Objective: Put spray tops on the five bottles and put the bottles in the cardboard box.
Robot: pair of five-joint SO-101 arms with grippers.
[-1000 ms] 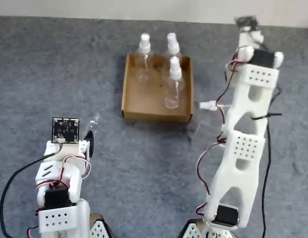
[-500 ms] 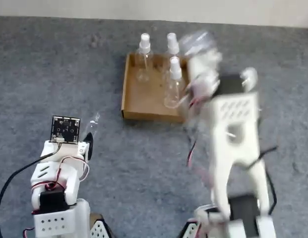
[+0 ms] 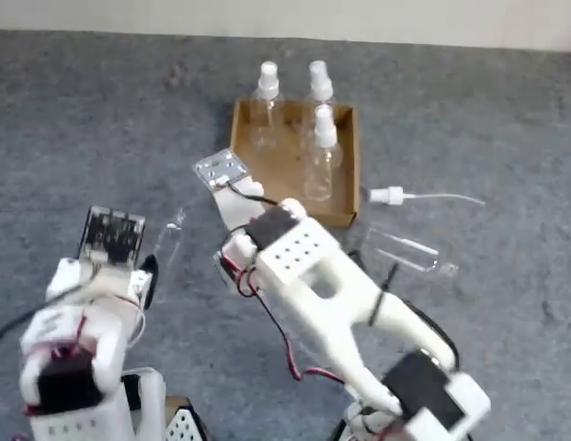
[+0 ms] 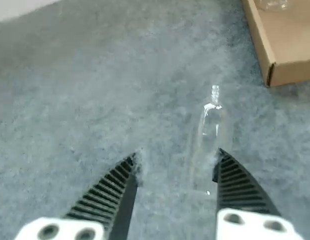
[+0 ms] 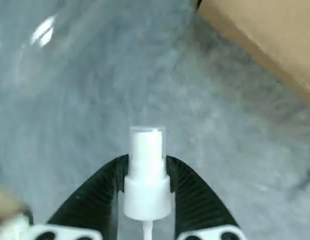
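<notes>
Three bottles (image 3: 319, 147) stand boxed, and the right pincer (image 5: 147, 167), gripping a spray top (image 5: 146, 186), has swung across toward the bare bottle (image 4: 208, 131) lying by the part-open left pincer (image 4: 177, 161) for capping

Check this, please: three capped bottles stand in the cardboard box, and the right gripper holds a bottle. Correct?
No. The right gripper holds a spray top, not a bottle; the right wrist view shows it. Three capped bottles do stand in the cardboard box.

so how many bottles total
5 clear plastic bottles: three upright in the brown cardboard box, one lying by the left hand, one lying off the box's right corner.
</notes>
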